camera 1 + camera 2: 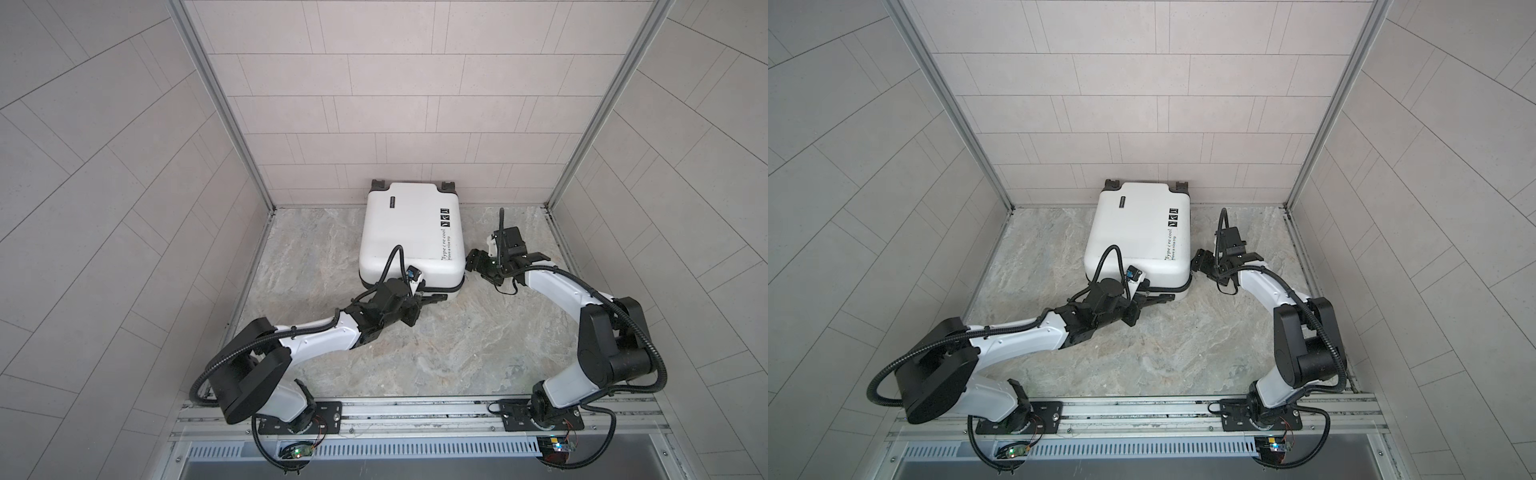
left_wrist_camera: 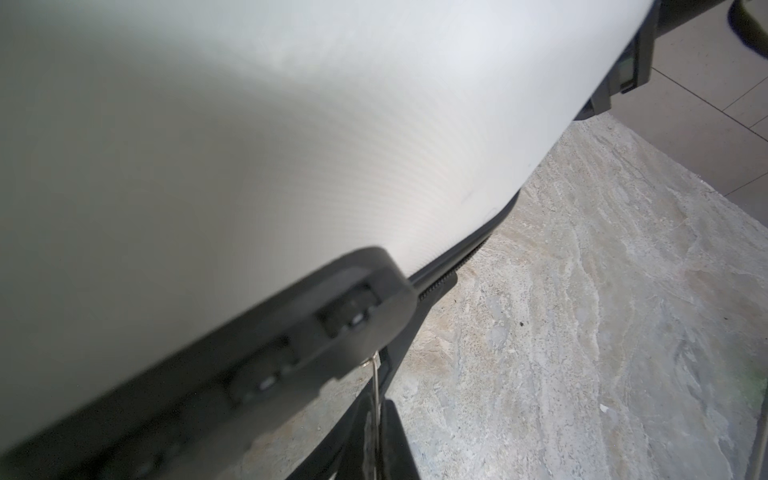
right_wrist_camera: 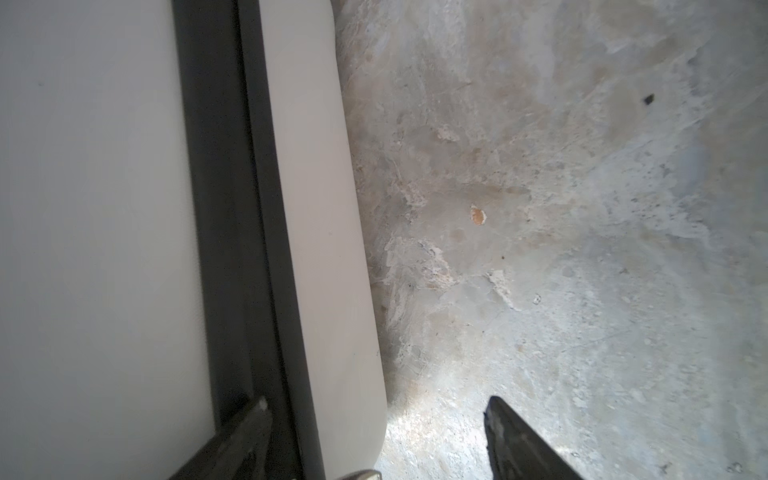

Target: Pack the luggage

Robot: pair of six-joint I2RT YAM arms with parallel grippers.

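Twin white-and-black arms [image 1: 316, 332]
The arms had white links, black joints, ribbed black cables [image 1: 390, 259], screwed black base plates [image 1: 328, 415]; the left gripper [image 1: 441, 297] and right gripper [image 1: 468, 262] were black.

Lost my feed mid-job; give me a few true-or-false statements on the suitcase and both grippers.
1. The suitcase lies closed and flat on the table. True.
2. The right gripper is shut. False: its jaws stand open at the suitcase's near right corner.
3. The left gripper is shut on the zipper pull at the suitcase's near edge. True.
4. The wheels point toward the robot. False: they face the back wall.
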